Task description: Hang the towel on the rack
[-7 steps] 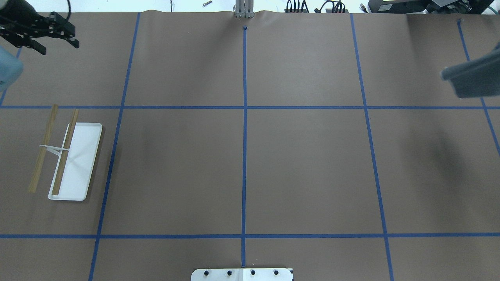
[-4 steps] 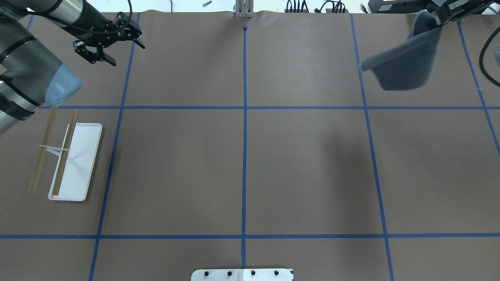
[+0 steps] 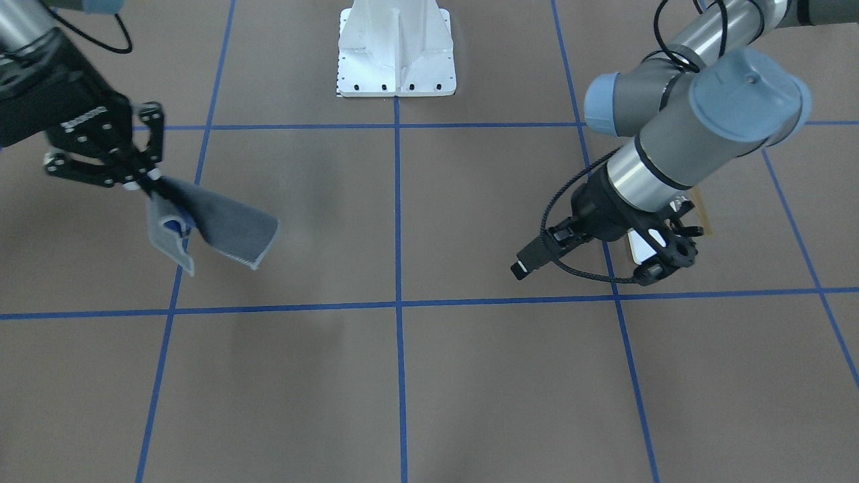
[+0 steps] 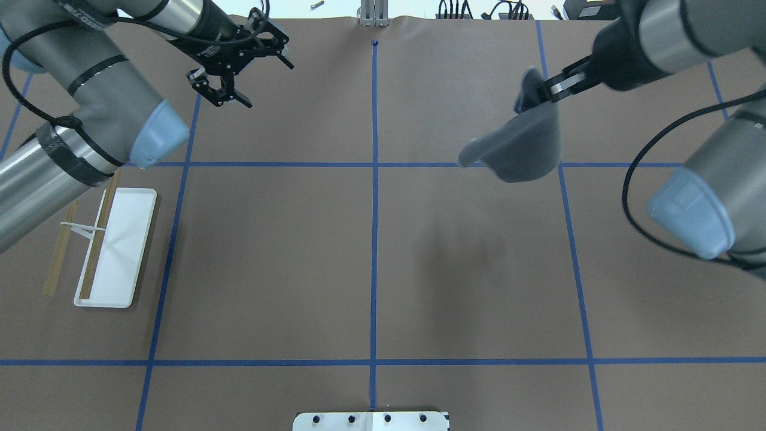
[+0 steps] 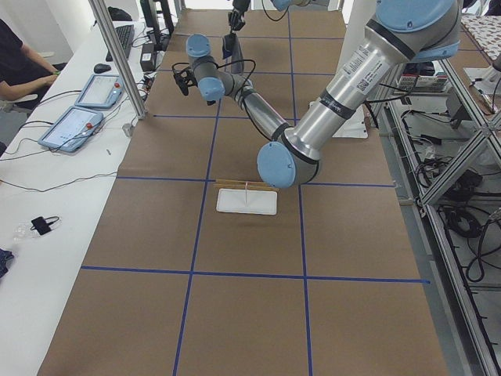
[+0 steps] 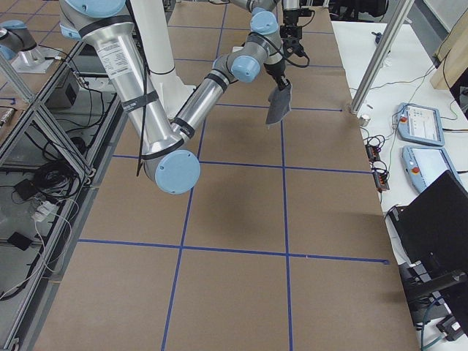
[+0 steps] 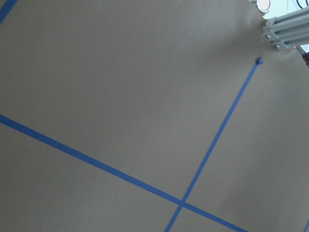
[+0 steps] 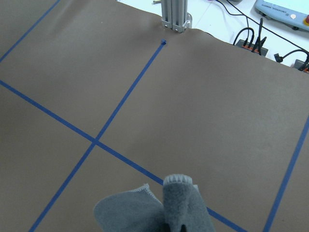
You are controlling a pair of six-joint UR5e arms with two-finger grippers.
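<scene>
My right gripper (image 4: 541,90) is shut on one edge of the dark grey towel (image 4: 523,149), which hangs in the air over the far right of the table. In the front-facing view the towel (image 3: 225,228) droops from the right gripper (image 3: 142,182) and its blue patch (image 3: 176,227) shows. The right wrist view has the towel (image 8: 166,210) at its bottom edge, hiding the fingers. The rack (image 4: 122,239), with a white tray base and two wooden rods (image 4: 99,239), stands at the table's left. My left gripper (image 4: 270,87) is open and empty at the far left-centre, well beyond the rack.
Blue tape lines (image 4: 374,239) divide the brown table into squares. The white bolted pedestal (image 4: 371,421) sits at the near edge. My left forearm (image 4: 90,149) passes over the rack's far end. Cables and a metal post (image 4: 372,15) lie along the far edge.
My right gripper has carried the towel leftward, toward the table's centre. My left arm has swung rightward along the far edge, its gripper staying open.
</scene>
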